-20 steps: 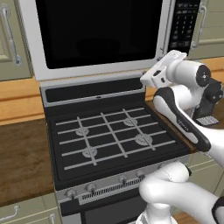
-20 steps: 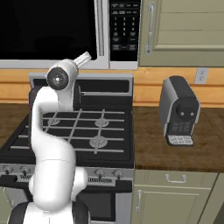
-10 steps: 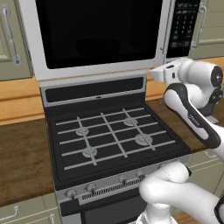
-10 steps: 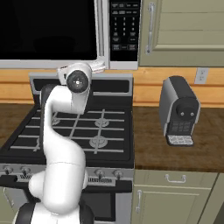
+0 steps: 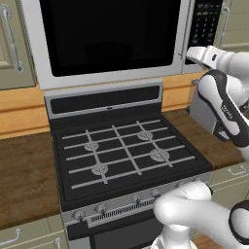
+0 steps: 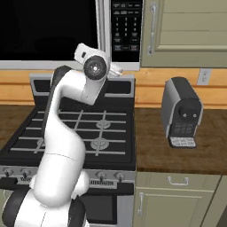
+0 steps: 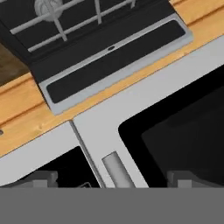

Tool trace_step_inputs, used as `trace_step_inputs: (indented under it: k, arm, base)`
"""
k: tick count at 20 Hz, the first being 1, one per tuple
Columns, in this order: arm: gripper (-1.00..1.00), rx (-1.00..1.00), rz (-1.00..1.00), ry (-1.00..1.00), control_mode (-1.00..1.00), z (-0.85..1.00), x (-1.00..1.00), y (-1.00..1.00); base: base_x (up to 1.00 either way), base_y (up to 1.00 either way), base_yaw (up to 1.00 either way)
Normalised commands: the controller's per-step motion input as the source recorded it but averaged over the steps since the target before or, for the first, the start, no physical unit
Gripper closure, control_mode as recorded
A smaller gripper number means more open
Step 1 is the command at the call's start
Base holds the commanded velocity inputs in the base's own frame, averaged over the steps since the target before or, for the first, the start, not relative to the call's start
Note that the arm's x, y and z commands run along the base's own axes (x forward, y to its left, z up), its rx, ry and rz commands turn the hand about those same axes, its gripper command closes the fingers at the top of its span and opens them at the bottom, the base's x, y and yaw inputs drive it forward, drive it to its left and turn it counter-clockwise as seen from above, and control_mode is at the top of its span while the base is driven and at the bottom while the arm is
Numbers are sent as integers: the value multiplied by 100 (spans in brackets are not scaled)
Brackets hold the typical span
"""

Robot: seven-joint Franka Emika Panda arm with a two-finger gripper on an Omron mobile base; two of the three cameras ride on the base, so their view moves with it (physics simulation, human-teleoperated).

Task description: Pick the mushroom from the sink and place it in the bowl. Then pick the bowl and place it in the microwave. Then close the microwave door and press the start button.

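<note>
Nearest my base cameras sits the black gas stove [image 5: 126, 160], with the wooden worktop [image 6: 177, 150] on either side and a coffee machine [image 6: 181, 113] standing to the right. I've got the arm raised above all that, wrist level with the lower right corner of the microwave [image 5: 112, 39]. The claw [image 7: 111, 180] is spread wide and holds nothing, its two tips straddling the bottom end of the silver bar handle [image 7: 117, 170]. The microwave door [image 7: 105, 127] looks shut flush with the frame, so I judge the closing done. The keypad panel [image 6: 126, 31] lies just beyond the handle, and I reckon I'm placed here to reach the start button next. The mushroom and bowl I take to be behind the dark glass.
</note>
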Motion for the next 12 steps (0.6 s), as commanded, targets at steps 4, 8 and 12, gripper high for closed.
trace_step_inputs:
  k: [4, 8, 12]
  arm:
    - [-100, 92, -9, 8, -100, 10, 0, -72]
    - [-100, 77, -9, 0, -100, 0, 3, -13]
    - [100, 61, -10, 0, -100, 0, 40, 21]
  base:
    - [0, 0, 0]
    - [0, 0, 0]
    - [0, 0, 0]
